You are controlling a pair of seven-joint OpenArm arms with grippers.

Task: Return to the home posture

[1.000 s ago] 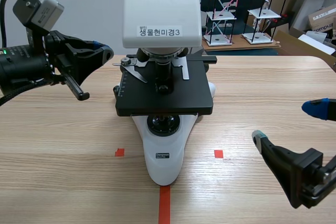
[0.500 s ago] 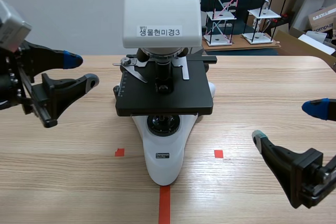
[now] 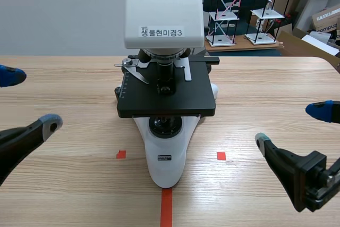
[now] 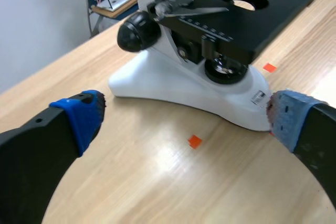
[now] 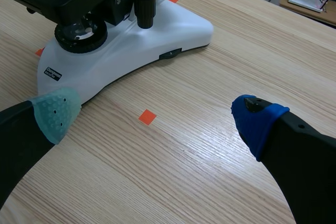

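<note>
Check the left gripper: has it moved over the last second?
Yes. The left gripper opened and drew back toward the robot, away from the microscope, which stayed put.

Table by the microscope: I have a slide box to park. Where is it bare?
Bare wood lies between the microscope's base and the right gripper, likewise toward the left gripper, and at the table's far right. The middle is crowded.

A light wood-grain table is noted before a plain grey wall. Behind it, black-framed racks with white shelves are set on a wooden board; cardboard boxes are seen beside.
</note>
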